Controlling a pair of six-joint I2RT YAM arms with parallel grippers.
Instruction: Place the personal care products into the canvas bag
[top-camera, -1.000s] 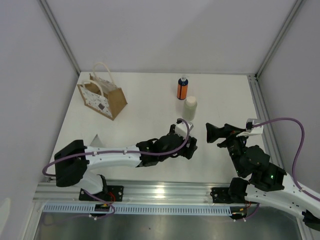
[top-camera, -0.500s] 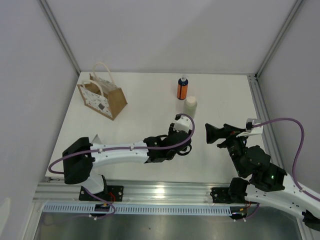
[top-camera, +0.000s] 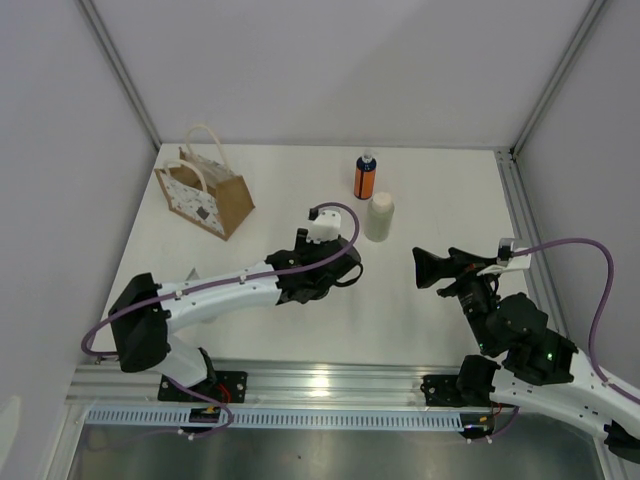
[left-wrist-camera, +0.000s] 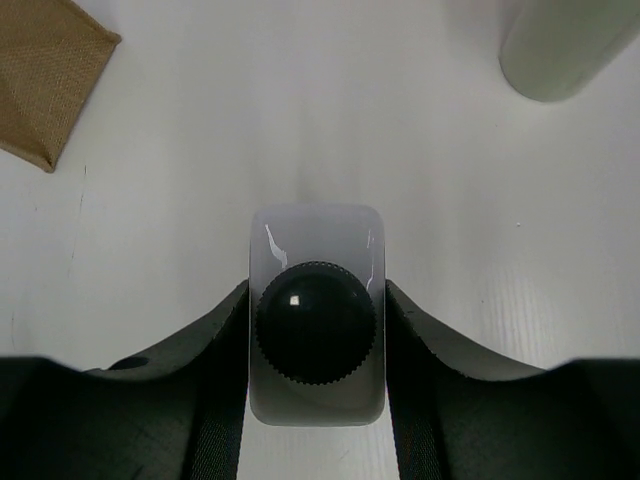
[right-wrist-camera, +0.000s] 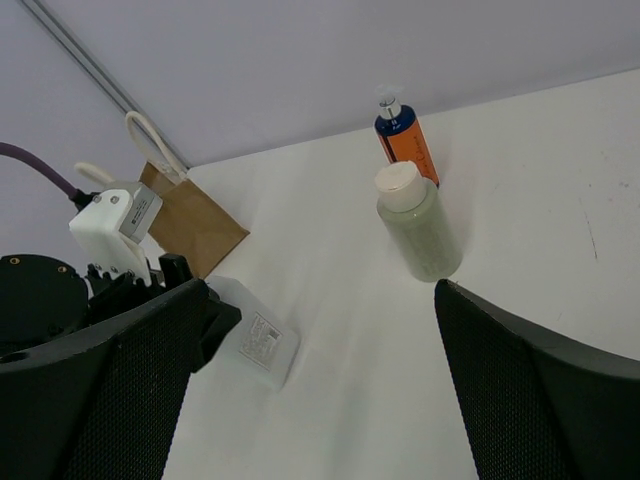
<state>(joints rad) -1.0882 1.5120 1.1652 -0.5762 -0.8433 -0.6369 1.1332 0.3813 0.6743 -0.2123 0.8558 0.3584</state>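
Observation:
My left gripper (left-wrist-camera: 316, 300) is shut on a white bottle with a dark ribbed cap (left-wrist-camera: 316, 322), its fingers pressing both flat sides. In the right wrist view that bottle (right-wrist-camera: 255, 345) hangs tilted from the left gripper, just over the table. From above, the left gripper (top-camera: 330, 272) is mid-table and covers the bottle. The canvas bag (top-camera: 205, 200) stands upright at the far left, handles up. The orange bottle with a blue cap (top-camera: 365, 178) and the cream-white cylinder (top-camera: 379, 217) stand together at the back centre. My right gripper (top-camera: 425, 268) is open and holds nothing.
Grey walls close in the table on three sides. A metal rail (top-camera: 520, 220) runs along the right edge and another lies by the arm bases. A corner of the bag (left-wrist-camera: 45, 80) and the cylinder (left-wrist-camera: 560, 45) frame the left wrist view.
The left gripper closed on the white bottle, then swung left and farther back, toward the bag. The right arm has hardly moved.

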